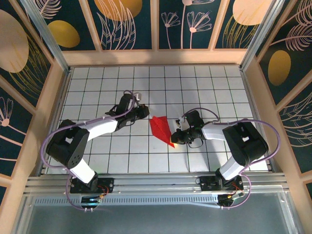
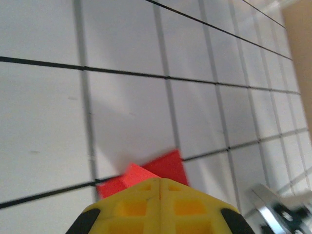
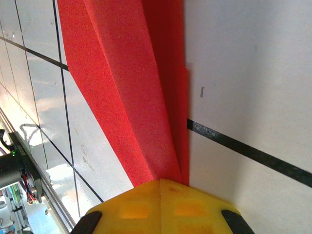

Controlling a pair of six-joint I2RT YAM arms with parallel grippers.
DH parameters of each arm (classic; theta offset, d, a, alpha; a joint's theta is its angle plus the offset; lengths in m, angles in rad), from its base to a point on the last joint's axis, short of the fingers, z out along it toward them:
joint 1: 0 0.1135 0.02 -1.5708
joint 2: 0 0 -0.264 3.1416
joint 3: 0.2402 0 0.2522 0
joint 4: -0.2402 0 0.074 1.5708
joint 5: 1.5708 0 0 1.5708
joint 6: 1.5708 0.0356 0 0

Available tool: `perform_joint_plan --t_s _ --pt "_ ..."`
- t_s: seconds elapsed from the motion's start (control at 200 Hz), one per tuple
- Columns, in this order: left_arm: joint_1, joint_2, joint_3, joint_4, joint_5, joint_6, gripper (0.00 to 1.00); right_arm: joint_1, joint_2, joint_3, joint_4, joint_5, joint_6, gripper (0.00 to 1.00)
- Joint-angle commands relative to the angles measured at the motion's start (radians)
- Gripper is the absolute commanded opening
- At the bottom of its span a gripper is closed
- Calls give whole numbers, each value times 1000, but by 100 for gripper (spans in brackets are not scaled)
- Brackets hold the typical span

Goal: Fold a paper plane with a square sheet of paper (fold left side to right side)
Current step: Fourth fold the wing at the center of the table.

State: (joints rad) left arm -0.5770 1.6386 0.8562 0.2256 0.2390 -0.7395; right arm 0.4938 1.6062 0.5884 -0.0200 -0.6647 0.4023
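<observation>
The square sheet of paper is folded into a narrow red paper plane (image 1: 161, 128) lying on the white grid table, wide end up-left and point down-right. My right gripper (image 1: 174, 140) is shut, its yellow tips (image 3: 160, 181) sitting at the plane's narrow end (image 3: 131, 97), where the folded layers run in under them. I cannot tell whether paper is pinched between the fingers. My left gripper (image 1: 145, 112) is shut too, just up-left of the wide end. From the left wrist, the red paper (image 2: 165, 165) shows right beyond the closed tips (image 2: 159, 180).
Wooden walls (image 1: 57, 97) and metal posts fence the white tiled table (image 1: 146, 83) on three sides. Both arms (image 1: 97, 127) reach in towards the middle from the near rail (image 1: 156, 183). A metal fitting (image 2: 280, 207) shows at the lower right of the left wrist view.
</observation>
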Motion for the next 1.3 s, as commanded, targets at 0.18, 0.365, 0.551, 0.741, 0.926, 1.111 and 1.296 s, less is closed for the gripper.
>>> perform_joint_plan --t_s 0.18,0.365,0.551,0.741,0.926,1.111,1.296 --pt "-108 132 12 86 103 -63 6 0 31 -33 -152 200 -8 0" --pt "-108 211 81 41 109 -20 6 3 37 -22 -161 206 -8 0" --pt "-109 259 91 -10 65 -9 6 8 35 -9 -163 203 -1 0" --pt "-109 288 95 -63 32 -4 6 11 20 15 -158 174 8 0" --pt "-109 303 111 -124 -7 9 5 17 -12 65 -146 119 29 0" --pt "-108 308 110 -138 -24 3 4 22 -76 111 -135 72 64 0" --pt "-109 308 110 -140 -24 6 2 43 -63 149 -82 70 100 0"
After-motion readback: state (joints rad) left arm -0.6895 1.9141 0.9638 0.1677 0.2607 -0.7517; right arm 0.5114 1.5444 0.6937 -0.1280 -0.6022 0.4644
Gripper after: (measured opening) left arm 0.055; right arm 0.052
